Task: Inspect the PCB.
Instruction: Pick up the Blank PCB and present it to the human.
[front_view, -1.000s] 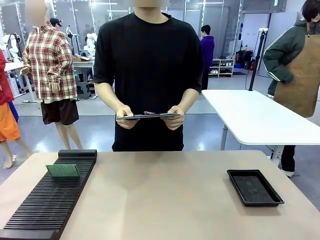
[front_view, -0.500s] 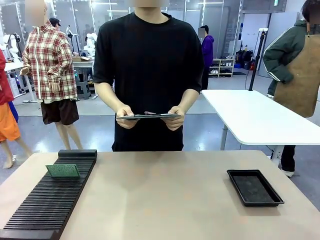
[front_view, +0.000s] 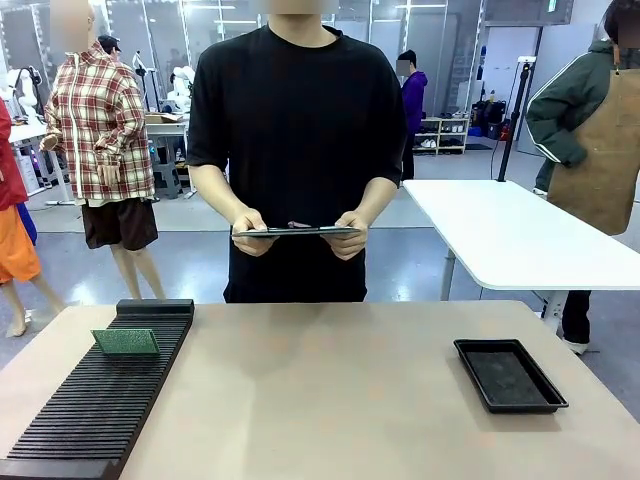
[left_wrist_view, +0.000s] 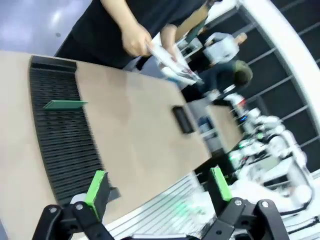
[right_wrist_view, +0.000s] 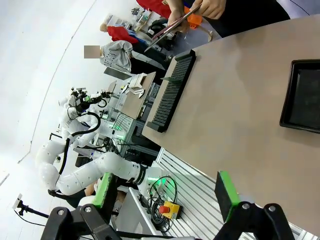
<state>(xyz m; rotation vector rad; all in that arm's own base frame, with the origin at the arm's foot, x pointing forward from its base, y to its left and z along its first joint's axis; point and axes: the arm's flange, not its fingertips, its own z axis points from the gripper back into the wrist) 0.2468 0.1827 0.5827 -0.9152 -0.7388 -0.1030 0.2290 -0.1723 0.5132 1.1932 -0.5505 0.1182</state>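
Note:
The PCB (front_view: 125, 342) is a small green board standing on edge in a slot near the far end of a long black slotted rack (front_view: 95, 405) at the table's left. The left wrist view shows the PCB (left_wrist_view: 65, 104) upright in the rack (left_wrist_view: 62, 145), far ahead of my left gripper (left_wrist_view: 159, 184). That gripper is open and holds nothing. My right gripper (right_wrist_view: 164, 192) is open too, hanging off the near table edge with nothing between its green pads (right_wrist_view: 103, 190).
A person in a black shirt stands at the far side and holds a dark clipboard (front_view: 295, 232) level in both hands. A shallow black tray (front_view: 508, 375) lies at the right of the table. A white table (front_view: 520, 235) stands behind on the right.

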